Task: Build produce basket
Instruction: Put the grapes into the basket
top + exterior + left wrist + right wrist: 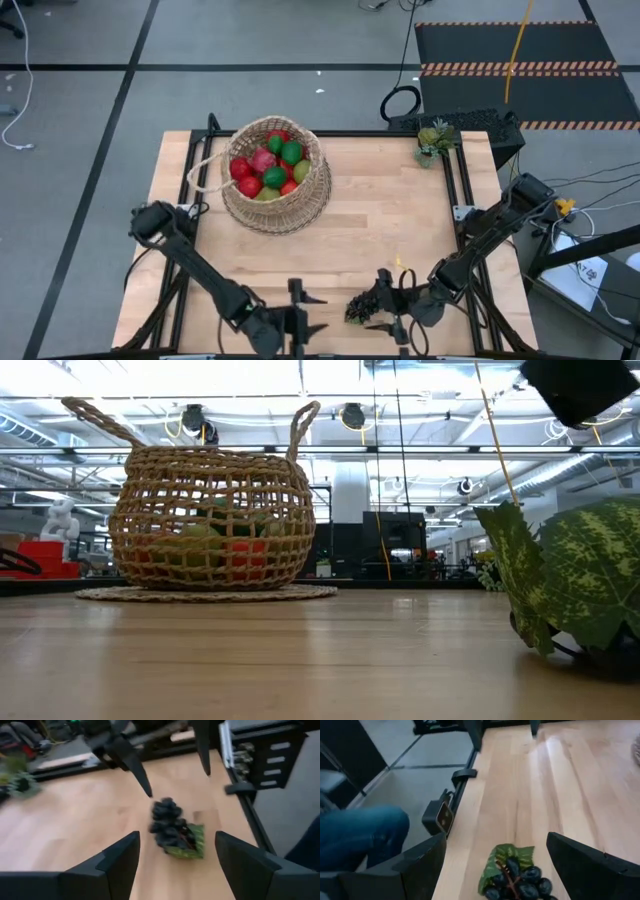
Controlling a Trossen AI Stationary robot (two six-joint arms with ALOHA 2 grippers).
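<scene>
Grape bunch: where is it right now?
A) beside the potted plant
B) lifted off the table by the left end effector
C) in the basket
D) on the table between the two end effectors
D: the grape bunch lies on the table near its front edge, between the open left end effector and open right end effector, gripped by neither; the basket sits far off.

One basket (pixel 276 176). One grape bunch (pixel 362 306) with green leaf on table. In basket, visible from above: about four red fruits (pixel 250 186), three green limes (pixel 291 152), one pink fruit (pixel 263 160), two yellow-green pieces (pixel 302 171); deeper ones uncountable. One small potted plant (pixel 433 140). Two arms, two grippers: left gripper (pixel 305 313), right gripper (pixel 385 300).
</scene>
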